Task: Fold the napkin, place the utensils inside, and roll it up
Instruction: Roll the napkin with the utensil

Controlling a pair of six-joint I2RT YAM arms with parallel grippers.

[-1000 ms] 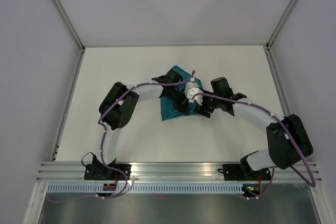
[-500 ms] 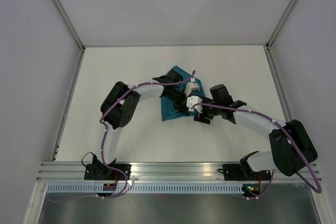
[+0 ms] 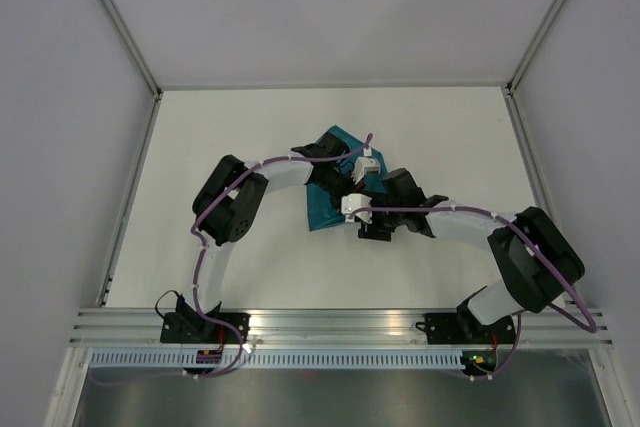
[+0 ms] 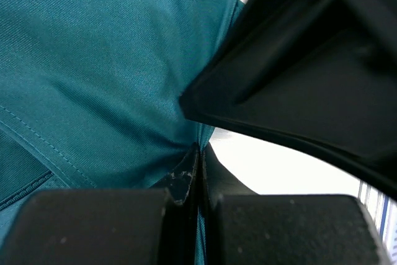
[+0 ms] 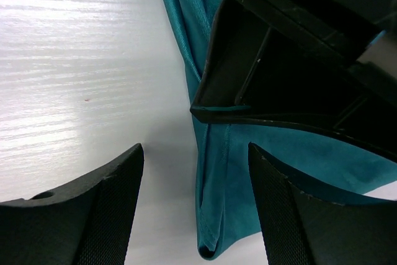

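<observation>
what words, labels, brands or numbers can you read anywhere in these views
No readable text in any view.
napkin: plain teal, no print or label showing.
table: white, no writing.
arm bases: tiny coloured spots, too small to read.

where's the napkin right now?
In the top view, the napkin lies at the middle of the table, pinched by the shut left pincer, with the open right pincer just beside it.
</observation>
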